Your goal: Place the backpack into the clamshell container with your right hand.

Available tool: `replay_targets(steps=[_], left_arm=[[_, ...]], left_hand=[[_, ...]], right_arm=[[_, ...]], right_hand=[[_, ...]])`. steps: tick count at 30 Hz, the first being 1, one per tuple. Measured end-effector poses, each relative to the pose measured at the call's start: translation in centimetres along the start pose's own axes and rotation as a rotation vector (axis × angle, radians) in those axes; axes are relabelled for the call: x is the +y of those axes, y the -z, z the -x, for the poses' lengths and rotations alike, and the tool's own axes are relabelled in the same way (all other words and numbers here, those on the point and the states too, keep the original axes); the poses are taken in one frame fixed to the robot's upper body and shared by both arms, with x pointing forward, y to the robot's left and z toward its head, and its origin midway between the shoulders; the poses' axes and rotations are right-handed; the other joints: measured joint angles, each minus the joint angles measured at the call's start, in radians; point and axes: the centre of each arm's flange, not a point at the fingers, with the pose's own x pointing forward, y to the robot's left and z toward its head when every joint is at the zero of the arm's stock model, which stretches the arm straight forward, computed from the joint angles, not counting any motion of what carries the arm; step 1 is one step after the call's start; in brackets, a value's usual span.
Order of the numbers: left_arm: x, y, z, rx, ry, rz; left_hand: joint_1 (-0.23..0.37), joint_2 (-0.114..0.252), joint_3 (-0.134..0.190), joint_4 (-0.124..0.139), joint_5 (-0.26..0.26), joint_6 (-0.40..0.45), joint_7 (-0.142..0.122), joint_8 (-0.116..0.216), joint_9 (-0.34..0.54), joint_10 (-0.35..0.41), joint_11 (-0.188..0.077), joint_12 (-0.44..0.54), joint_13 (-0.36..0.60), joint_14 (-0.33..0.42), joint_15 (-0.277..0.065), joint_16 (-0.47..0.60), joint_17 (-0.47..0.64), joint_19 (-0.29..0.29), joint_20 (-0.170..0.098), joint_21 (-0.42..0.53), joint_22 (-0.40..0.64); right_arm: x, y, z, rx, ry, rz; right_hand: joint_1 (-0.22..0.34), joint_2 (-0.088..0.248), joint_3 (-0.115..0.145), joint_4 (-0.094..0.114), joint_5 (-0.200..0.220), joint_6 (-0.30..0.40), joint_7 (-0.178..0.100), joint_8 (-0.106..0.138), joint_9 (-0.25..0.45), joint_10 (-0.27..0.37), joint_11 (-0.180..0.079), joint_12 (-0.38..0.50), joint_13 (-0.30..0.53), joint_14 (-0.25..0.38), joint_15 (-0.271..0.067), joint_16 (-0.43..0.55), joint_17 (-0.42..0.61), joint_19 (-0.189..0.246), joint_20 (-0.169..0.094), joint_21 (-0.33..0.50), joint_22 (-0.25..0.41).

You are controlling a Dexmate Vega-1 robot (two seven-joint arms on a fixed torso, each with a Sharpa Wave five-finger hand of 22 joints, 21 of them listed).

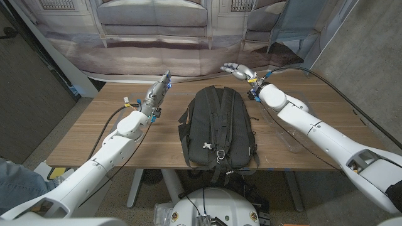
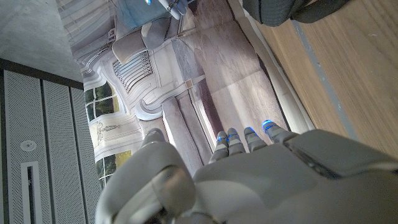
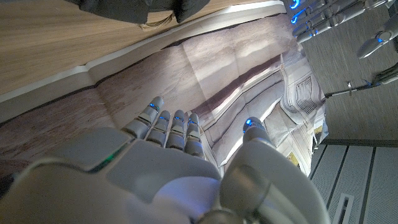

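Backpack [image 1: 217, 129] lying flat at table [image 1: 94, 129] centre, straps up, between both arms, untouched. Right hand [image 1: 237, 69] raised beyond far right of pack, fingers spread, holding nothing. Left hand [image 1: 161, 86] likewise released, fingers extended, near far left of pack. Clear clamshell container [image 1: 281, 132] just right of pack, hard to make out. Risks: loose straps snagging fingers; limp pack sagging, overhanging or shoving the light container.

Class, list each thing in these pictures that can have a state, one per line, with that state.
backpack: lying flat on the table, straps up, not held.
left robot hand: open, raised, holding nothing.
right robot hand: open, raised beyond the backpack, holding nothing.
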Motion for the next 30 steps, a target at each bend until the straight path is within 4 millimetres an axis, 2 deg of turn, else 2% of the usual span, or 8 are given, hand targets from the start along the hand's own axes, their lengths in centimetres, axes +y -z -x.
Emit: replay_targets(steps=[30], left_arm=[[0.4,0.4,-0.2,0.0,-0.006,0.012]], left_hand=[[0.0,0.0,-0.007,0.002,0.0,0.0,0.0,0.0,0.0,0.005,-0.005,0.0,0.0,0.0,0.0,0.0,0.0,0.0,0.0,0.0,0.005]], right_arm=[[1.0,-0.2,-2.3,0.032,-0.034,0.122]], right_hand=[[0.01,0.0,0.0,-0.008,0.0,-0.005,-0.005,0.0,0.0,-0.005,-0.006,0.008,0.0,0.004,-0.004,0.0,0.0,0.0,0.0,-0.008,0.005]])
